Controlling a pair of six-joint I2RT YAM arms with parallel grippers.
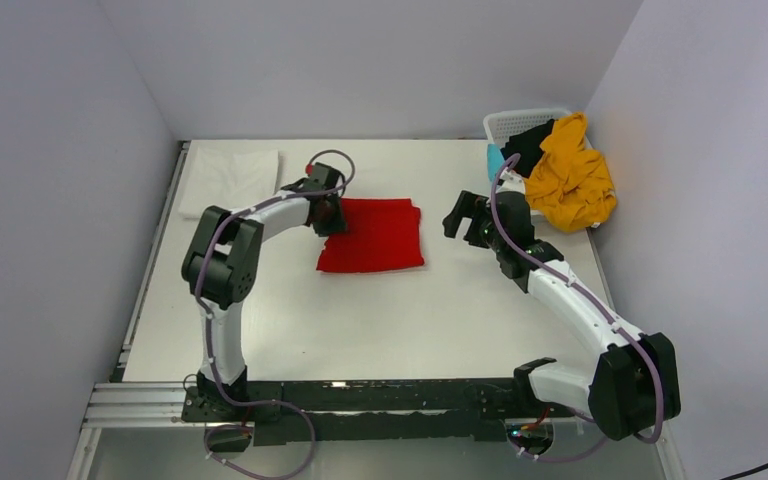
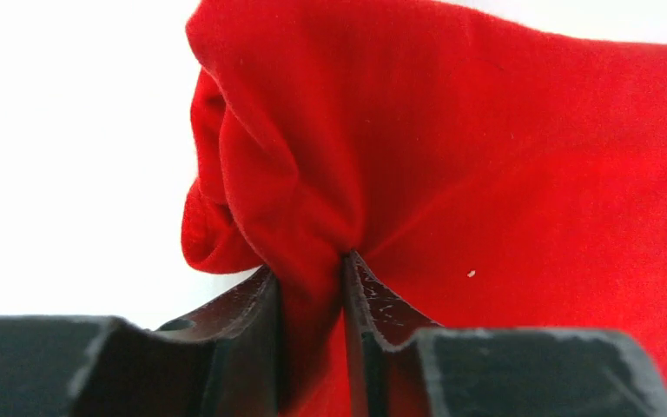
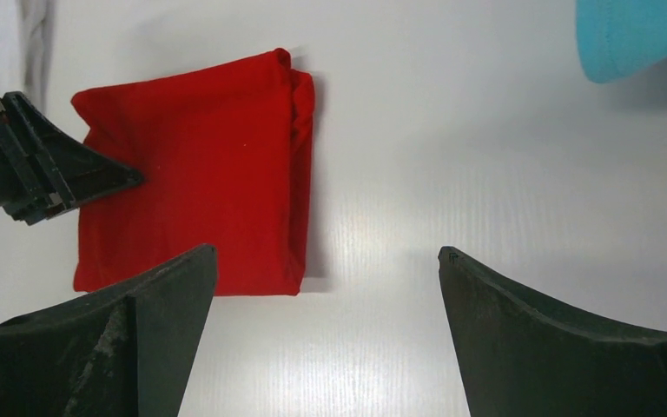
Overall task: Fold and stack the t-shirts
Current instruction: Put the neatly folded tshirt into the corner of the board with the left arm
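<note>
The folded red t-shirt [image 1: 375, 235] lies in the middle of the table; it also shows in the left wrist view [image 2: 504, 165] and in the right wrist view [image 3: 200, 182]. My left gripper [image 1: 328, 214] is shut on a bunched fold at the shirt's left edge [image 2: 313, 269]. My right gripper [image 1: 465, 218] is open and empty, right of the shirt above bare table [image 3: 326, 261]. A folded white t-shirt [image 1: 230, 178] lies at the back left. Mustard-yellow [image 1: 572, 175], black [image 1: 528, 145] and teal [image 1: 496, 160] shirts sit at the basket.
The white lattice basket [image 1: 520, 122] stands in the back right corner with shirts spilling over its rim. Walls close the table on three sides. The arm bases and a black rail [image 1: 380, 398] run along the near edge.
</note>
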